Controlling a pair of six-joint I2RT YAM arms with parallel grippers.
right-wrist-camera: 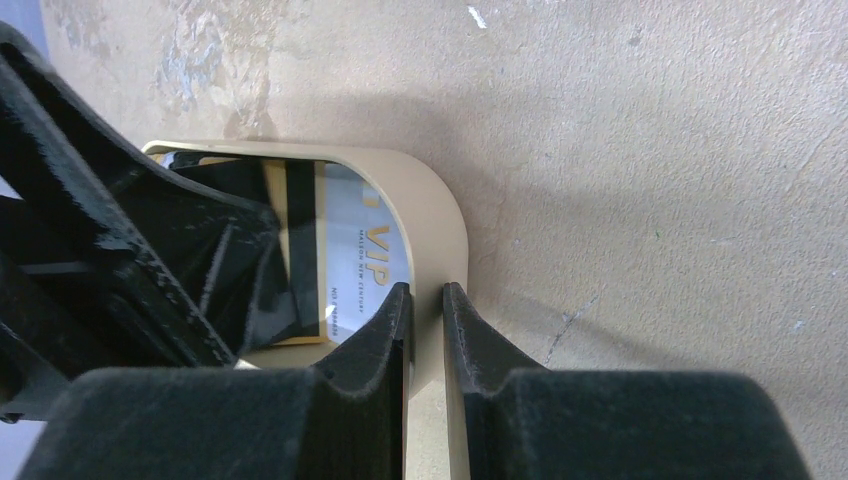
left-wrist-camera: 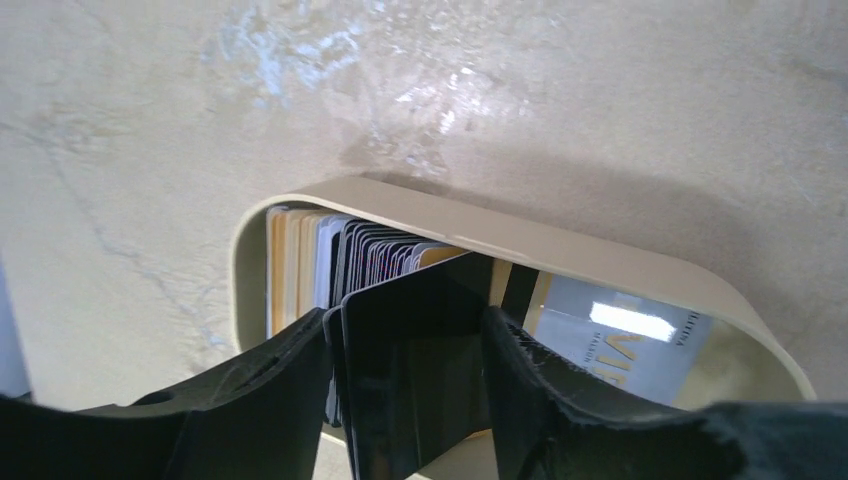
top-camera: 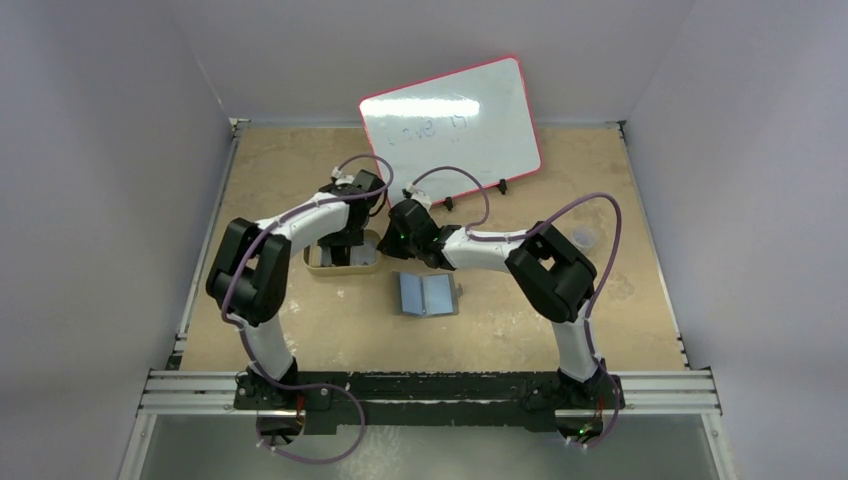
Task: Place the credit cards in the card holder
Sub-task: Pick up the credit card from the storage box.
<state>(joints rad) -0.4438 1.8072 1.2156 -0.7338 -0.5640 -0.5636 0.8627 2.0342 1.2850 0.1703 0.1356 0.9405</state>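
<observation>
Right tool on tin wall, beside "VIP" card

Both arms: white links, black joints (purple cables looping alongside), textured black pincer fingers.

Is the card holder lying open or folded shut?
Open: the card holder lies spread flat, both blue-grey inner halves facing up.

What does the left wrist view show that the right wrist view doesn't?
Left wrist only: upright cards packed in a row at one end of the tin. Right wrist only: the right hand pinching the tin's wall. Both: the tin, the VIP card inside it, and the left hand reaching in.
</observation>
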